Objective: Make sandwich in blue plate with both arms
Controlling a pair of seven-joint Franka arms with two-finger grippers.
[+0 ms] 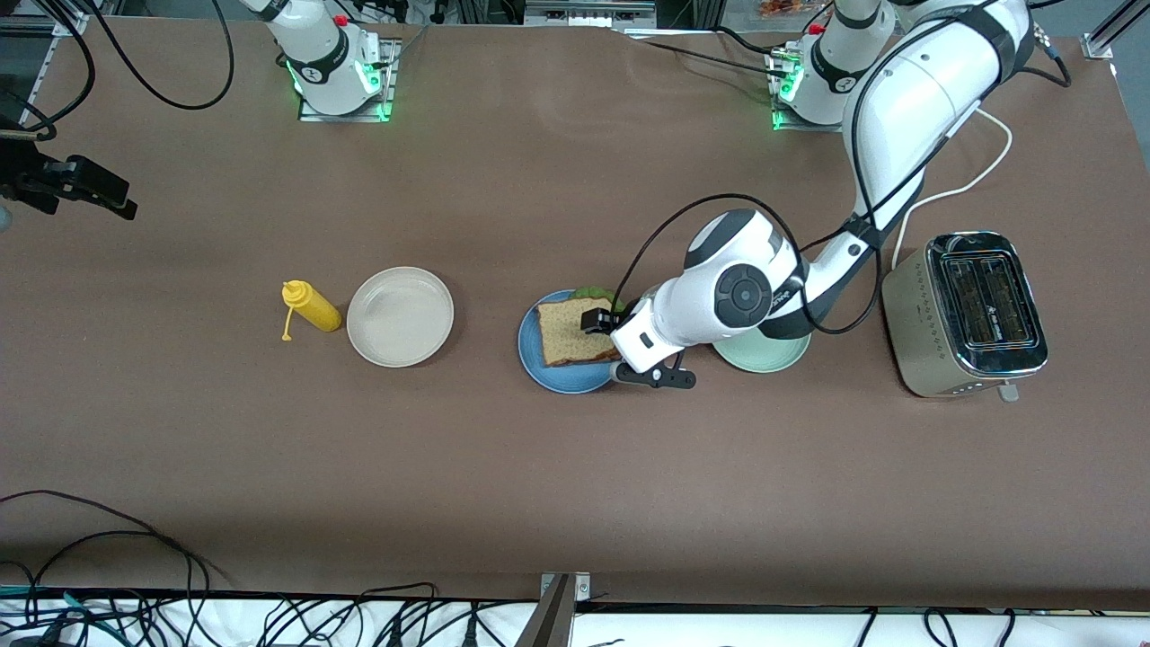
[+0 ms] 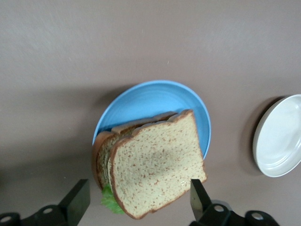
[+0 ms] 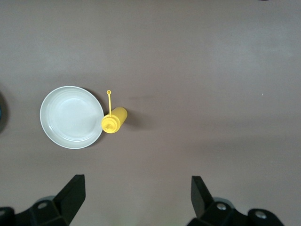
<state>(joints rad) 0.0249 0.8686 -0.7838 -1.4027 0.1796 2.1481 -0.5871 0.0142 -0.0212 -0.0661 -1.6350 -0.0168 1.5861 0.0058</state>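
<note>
Brown table [image 1: 539,494]: left gripper [image 2: 140,200] spreading wide over finished sandwich [image 2: 153,167] on blue plate [image 2: 150,101] (right gripper [image 3: 136,195] waiting, spread); next, lifting clear.

Brown desk [image 1: 557,467]. Yellow squeeze bottle [image 1: 312,307] lying on its side toward the right arm's end, cap tether loose, just beside the beige-white plate [image 1: 400,316]. Pale green plate [image 1: 764,352] toward the left arm's end, partly hidden. Silver two-slot toaster [image 1: 966,313] near that end, white cord [image 1: 975,175] trailing from it. Black cables [image 1: 135,548] along the desk's nearest edge.
</note>
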